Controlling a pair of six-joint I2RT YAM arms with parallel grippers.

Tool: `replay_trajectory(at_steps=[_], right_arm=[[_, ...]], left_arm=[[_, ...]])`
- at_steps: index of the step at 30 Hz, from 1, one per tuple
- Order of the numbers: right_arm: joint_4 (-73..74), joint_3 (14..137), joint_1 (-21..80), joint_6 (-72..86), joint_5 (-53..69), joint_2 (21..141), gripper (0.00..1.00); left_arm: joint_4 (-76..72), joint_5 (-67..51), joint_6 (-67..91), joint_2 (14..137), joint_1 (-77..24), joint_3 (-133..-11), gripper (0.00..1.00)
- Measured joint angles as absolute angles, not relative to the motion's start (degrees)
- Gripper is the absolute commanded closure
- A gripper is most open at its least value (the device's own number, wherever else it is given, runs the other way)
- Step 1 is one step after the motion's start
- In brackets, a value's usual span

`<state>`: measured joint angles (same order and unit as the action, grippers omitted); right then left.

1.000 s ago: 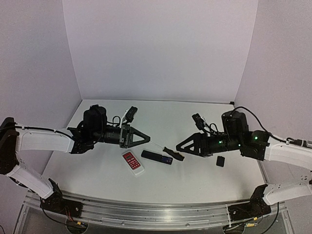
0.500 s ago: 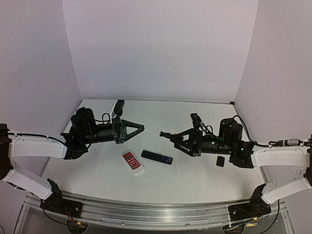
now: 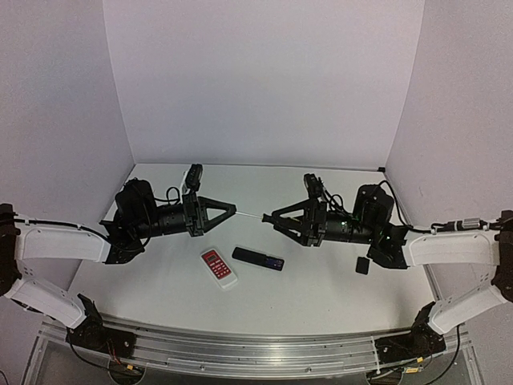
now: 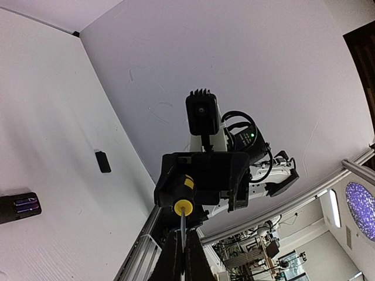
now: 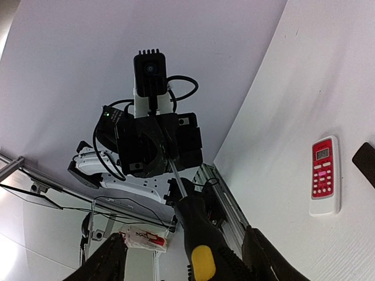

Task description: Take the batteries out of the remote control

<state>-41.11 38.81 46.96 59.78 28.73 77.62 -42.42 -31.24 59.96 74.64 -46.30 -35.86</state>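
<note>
The black remote control (image 3: pixel 258 259) lies flat on the table, and its batteries (image 3: pixel 275 263) show as small bluish cells in the open end (image 4: pixel 26 203). My left gripper (image 3: pixel 234 210) is shut on the thin metal shaft (image 4: pixel 182 225) of a screwdriver held level in the air. The yellow-and-black handle (image 5: pixel 202 240) points into my right gripper (image 5: pixel 187 257). That gripper's fingers (image 5: pixel 266 257) stand apart on either side of the handle without touching it. Both grippers hover above and behind the remote control.
A white remote with a red face (image 3: pixel 219 268) lies just left of the black one. The small flat black cover (image 3: pixel 362 265) rests on the table under my right arm. The metal rail (image 3: pixel 240 353) runs along the near table edge.
Both arms rose a little higher over the table and the screwdriver came up with them, hanging level between them. My right gripper slid over the handle, its jaws narrowing.
</note>
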Motion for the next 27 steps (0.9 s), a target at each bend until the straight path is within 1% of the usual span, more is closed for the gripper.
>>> replay_trajectory(at_steps=[4, 6, 7, 10, 12, 13, 15, 16, 17, 18, 19, 21, 22, 23, 27], right_arm=[[-42.53, 39.13, 46.96, 60.52, 29.23, 78.22, 0.49], [-42.81, 39.13, 46.94, 60.57, 29.2, 78.22, 0.55], [-42.93, 39.13, 46.94, 60.51, 29.19, 78.22, 0.6], [-42.97, 39.13, 46.9, 60.72, 29.1, 78.24, 0.8], [-42.97, 39.13, 46.92, 60.58, 29.12, 78.28, 0.97], [-43.08, 39.13, 46.92, 60.6, 29.2, 78.32, 1.0], [-44.27, 39.29, 46.94, 60.62, 29.29, 78.26, 1.0], [-44.36, 39.27, 46.92, 60.69, 29.15, 78.26, 1.0], [-44.47, 39.27, 46.89, 60.68, 29.05, 78.27, 1.0], [-44.57, 39.26, 46.87, 60.66, 28.92, 78.27, 1.0], [-44.63, 39.24, 46.87, 60.67, 28.64, 78.26, 1.0], [-44.67, 39.12, 46.92, 60.69, 27.9, 78.26, 1.0], [-44.65, 38.96, 46.94, 60.69, 27.55, 78.22, 1.0], [-44.38, 38.6, 46.95, 60.61, 27.02, 78.08, 1.0], [-38.37, 36.93, 46.99, 59.14, 24.13, 75.69, 1.0]], left_arm=[[-42.62, -31.29, 60.05, 74.65, -46.3, -35.86, 1.0], [-42.67, -31.3, 60.03, 74.65, -46.3, -35.86, 1.0], [-42.68, -31.31, 60.03, 74.65, -46.3, -35.86, 1.0], [-42.84, -31.44, 60.03, 74.65, -46.3, -35.89, 1.0], [-43.0, -31.67, 60.01, 74.67, -46.3, -36.01, 1.0], [-42.91, -31.8, 59.97, 74.69, -46.3, -36.17, 1.0], [-42.52, -32.02, 59.9, 74.99, -46.08, -36.37, 1.0], [-42.44, -32.21, 59.81, 75.13, -46.0, -36.68, 0.98], [-42.3, -32.28, 59.7, 75.21, -45.96, -36.89, 0.87], [-41.94, -32.31, 59.41, 75.26, -45.93, -37.17, 0.63], [-40.98, -32.28, 58.83, 75.31, -45.91, -37.68, 0.38], [-37.99, -31.98, 57.26, 75.44, -45.96, -38.85, 0.05], [-35.95, -31.53, 56.34, 75.5, -45.99, -39.52, 0.01], [-33.74, -31.01, 55.31, 75.5, -46.09, -40.15, 0.0], [-23.28, -26.22, 51.31, 75.51, -46.15, -42.1, 0.0]])
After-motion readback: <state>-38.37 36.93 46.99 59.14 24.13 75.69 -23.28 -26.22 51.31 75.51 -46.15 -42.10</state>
